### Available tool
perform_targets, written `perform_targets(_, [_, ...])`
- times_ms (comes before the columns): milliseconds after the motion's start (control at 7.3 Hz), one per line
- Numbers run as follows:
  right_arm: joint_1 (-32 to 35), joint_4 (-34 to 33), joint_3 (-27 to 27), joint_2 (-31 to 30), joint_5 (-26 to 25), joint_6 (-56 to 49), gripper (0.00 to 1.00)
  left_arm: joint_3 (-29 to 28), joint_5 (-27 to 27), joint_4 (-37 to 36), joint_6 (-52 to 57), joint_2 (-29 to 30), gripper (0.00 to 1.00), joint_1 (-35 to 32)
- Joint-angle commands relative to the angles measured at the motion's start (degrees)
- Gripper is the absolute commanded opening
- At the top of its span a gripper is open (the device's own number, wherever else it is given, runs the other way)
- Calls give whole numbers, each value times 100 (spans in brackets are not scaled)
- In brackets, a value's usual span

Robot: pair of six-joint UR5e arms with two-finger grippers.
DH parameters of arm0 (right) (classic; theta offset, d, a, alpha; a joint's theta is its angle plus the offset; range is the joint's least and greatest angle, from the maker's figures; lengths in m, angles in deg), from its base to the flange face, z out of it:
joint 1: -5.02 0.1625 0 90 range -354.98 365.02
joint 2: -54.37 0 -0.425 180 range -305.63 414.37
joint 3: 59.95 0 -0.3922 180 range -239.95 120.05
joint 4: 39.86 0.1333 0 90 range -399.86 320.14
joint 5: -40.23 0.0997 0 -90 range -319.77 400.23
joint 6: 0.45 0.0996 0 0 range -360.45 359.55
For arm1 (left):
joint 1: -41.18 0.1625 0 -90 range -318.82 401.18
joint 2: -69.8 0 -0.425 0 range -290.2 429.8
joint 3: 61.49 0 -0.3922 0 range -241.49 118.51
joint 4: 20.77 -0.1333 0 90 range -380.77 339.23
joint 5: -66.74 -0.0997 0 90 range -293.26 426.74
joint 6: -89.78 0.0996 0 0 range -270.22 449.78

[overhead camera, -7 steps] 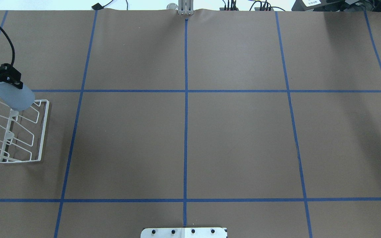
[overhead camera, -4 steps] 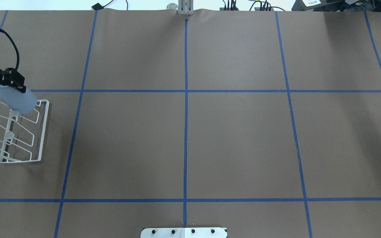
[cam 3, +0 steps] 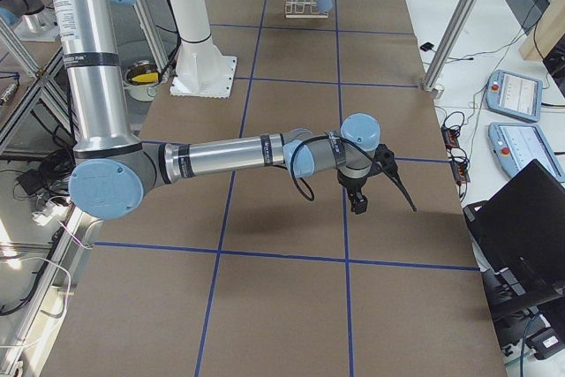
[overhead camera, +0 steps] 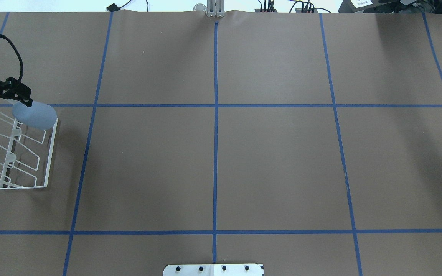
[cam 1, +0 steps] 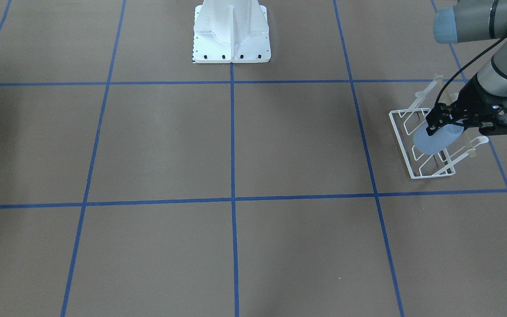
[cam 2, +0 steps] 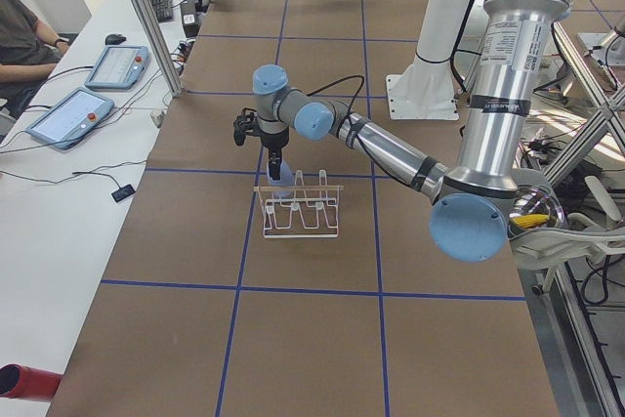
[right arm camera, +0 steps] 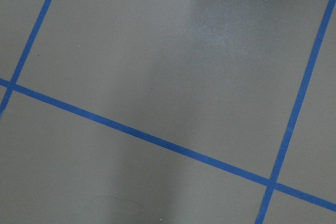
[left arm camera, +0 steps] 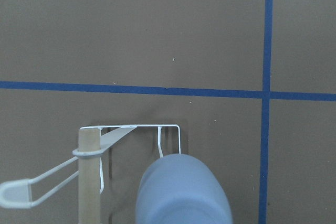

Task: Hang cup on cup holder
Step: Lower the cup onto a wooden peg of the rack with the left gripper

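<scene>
Currently my left gripper is letting go of the pale blue cup. The cup is tilted, mouth pointing away, over the far end of the white wire holder on the brown counter. My right gripper hangs well apart; I cannot tell its opening.

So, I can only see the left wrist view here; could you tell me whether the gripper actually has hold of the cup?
Observer: No, the front view shows the left gripper opening around the cup near its base.
Operator: Thanks. Where is it over the rack?
Observer: Overhead, it lies tilted over the far corner of the rack, mouth towards the middle of the table.
Operator: And the other arm?
Observer: The right gripper hangs well away from the rack.
</scene>
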Motion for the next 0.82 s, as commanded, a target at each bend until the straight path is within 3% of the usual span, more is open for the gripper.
perform_targets(0, [36, -7, -51, -12, 0, 0, 100, 60, -4, 0, -26, 24, 98, -7])
perform_targets(411, [255, -138, -68, 23, 0, 0, 100, 412, -13, -8, 148, -116, 98, -409])
perform_targets(548, [342, -617, -86, 215, -26, -17, 100, 412, -48, -8, 1115, -412, 98, -629])
perform_targets(685, [413, -692, -129, 226, -96, -113, 100, 169, -31, -52, 1978, -459, 98, -988])
